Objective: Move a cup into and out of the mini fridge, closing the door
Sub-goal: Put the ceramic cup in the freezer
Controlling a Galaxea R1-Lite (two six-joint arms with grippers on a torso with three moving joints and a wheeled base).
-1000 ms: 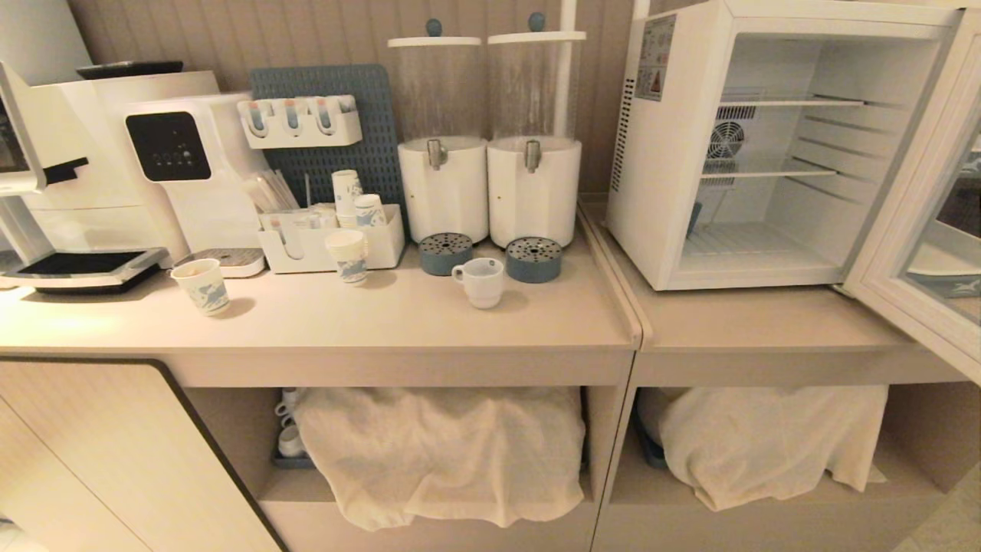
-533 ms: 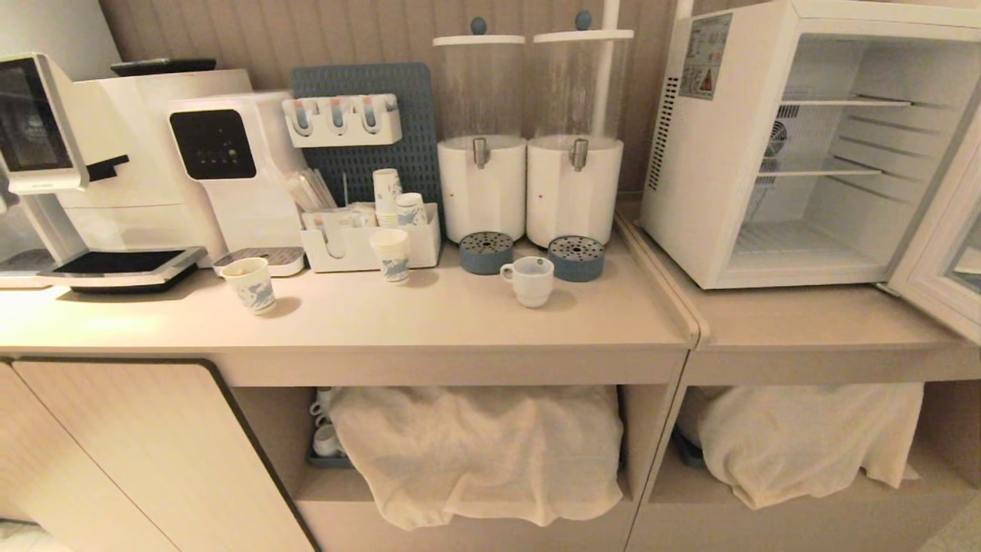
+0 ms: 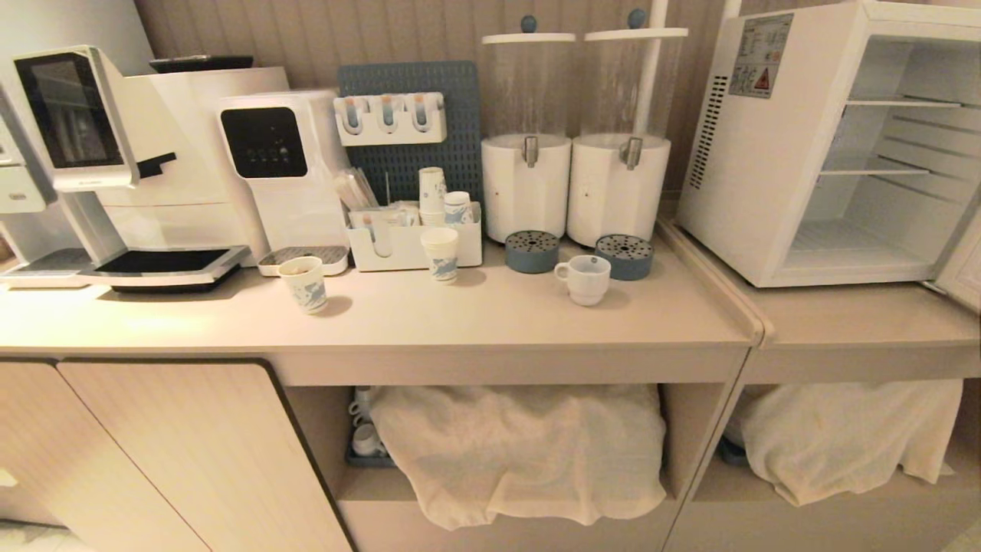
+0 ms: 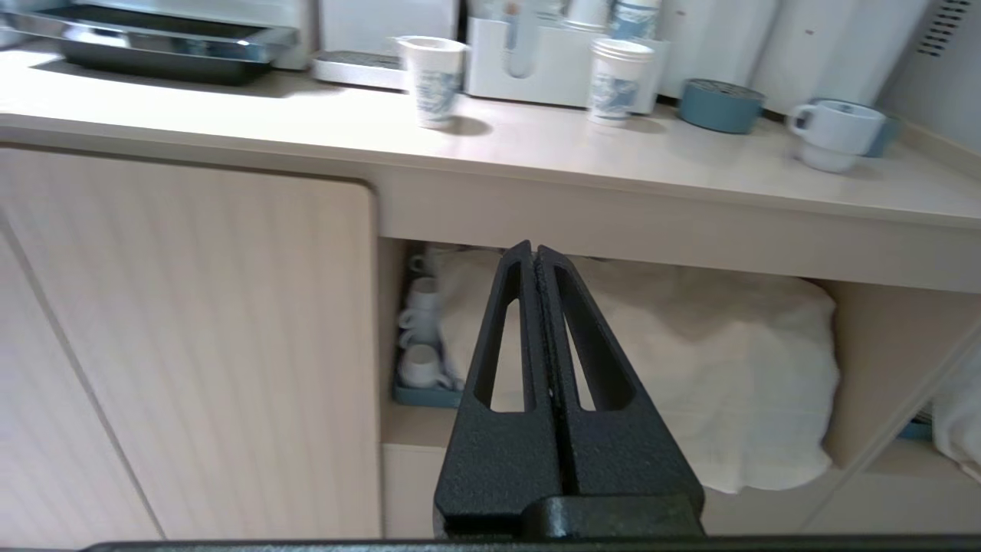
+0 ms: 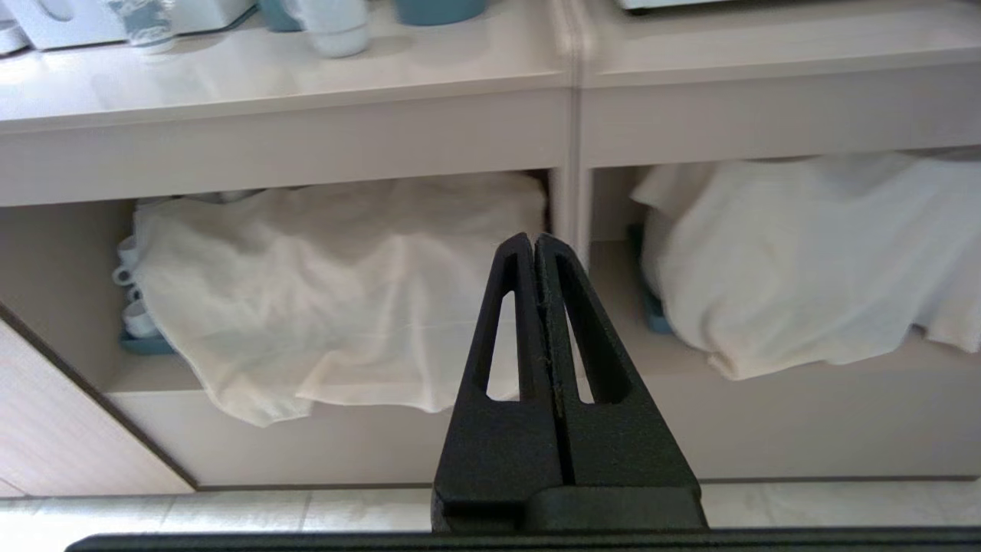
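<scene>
Our left claw (image 4: 536, 253) and right claw (image 5: 534, 241) hang pressed together below the worktop (image 3: 460, 322). The cup (image 3: 588, 279) stands between two blue drip trays (image 3: 533, 251); we might knock them reaching, or clip the fridge (image 3: 774, 153).

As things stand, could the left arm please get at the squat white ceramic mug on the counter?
Probably not yet: the left claw is shut and hangs below the countertop edge, while the mug stands open on top, so the arm must rise first.
</scene>
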